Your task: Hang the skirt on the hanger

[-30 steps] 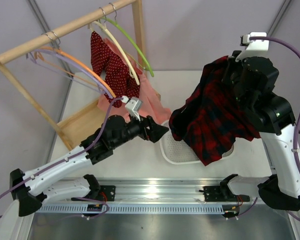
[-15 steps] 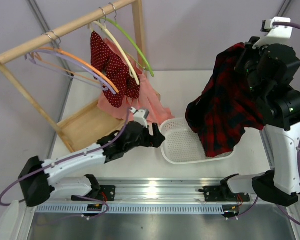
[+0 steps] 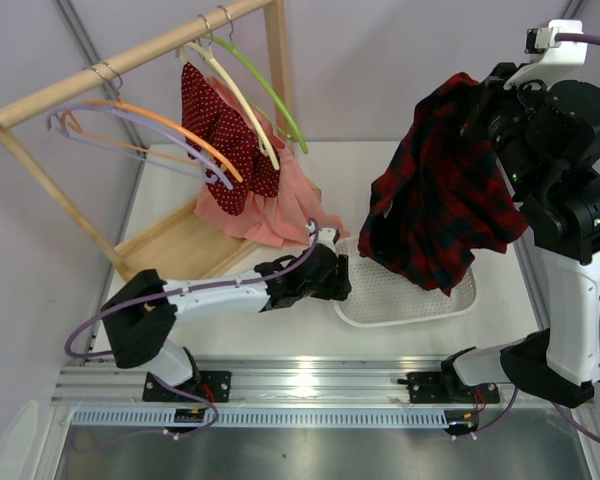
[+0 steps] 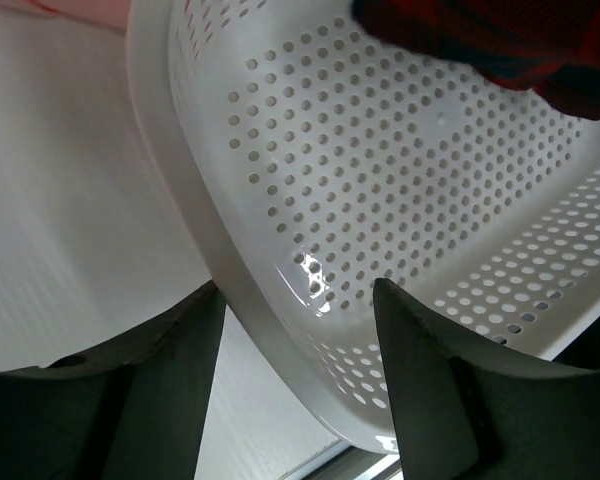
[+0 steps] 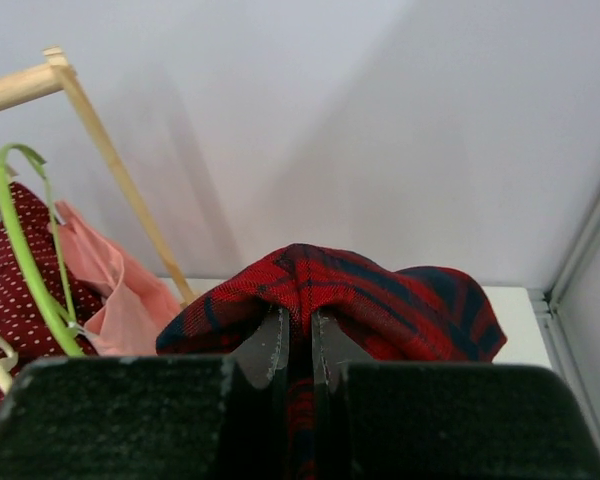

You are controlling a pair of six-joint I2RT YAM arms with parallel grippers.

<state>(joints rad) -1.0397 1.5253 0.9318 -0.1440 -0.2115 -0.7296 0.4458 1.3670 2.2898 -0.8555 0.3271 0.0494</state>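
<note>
The red and dark plaid skirt [image 3: 430,210] hangs bunched from my right gripper [image 3: 483,100], held high over the right side of the table. In the right wrist view the gripper [image 5: 300,312] is shut on a fold of the skirt [image 5: 370,290]. The skirt's lower edge dangles over a white perforated basket [image 3: 410,315]. The pale lavender hanger [image 3: 58,122] hangs on the wooden rack at the far left, apart from both grippers. My left gripper [image 3: 340,278] lies low at the basket's left rim [image 4: 195,200]. Its jaws [image 4: 298,285] stand open, one on each side of that rim.
The wooden rack [image 3: 130,55] also carries an orange hanger [image 3: 180,135], a cream hanger [image 3: 242,108] and a green hanger [image 3: 270,95]. A red white-dotted garment [image 3: 220,130] and a pink garment [image 3: 280,215] hang there. A metal rail [image 3: 300,385] runs along the near edge.
My left arm has stretched right and down to the basket's rim, and its jaws have narrowed. My right arm has raised the skirt.
</note>
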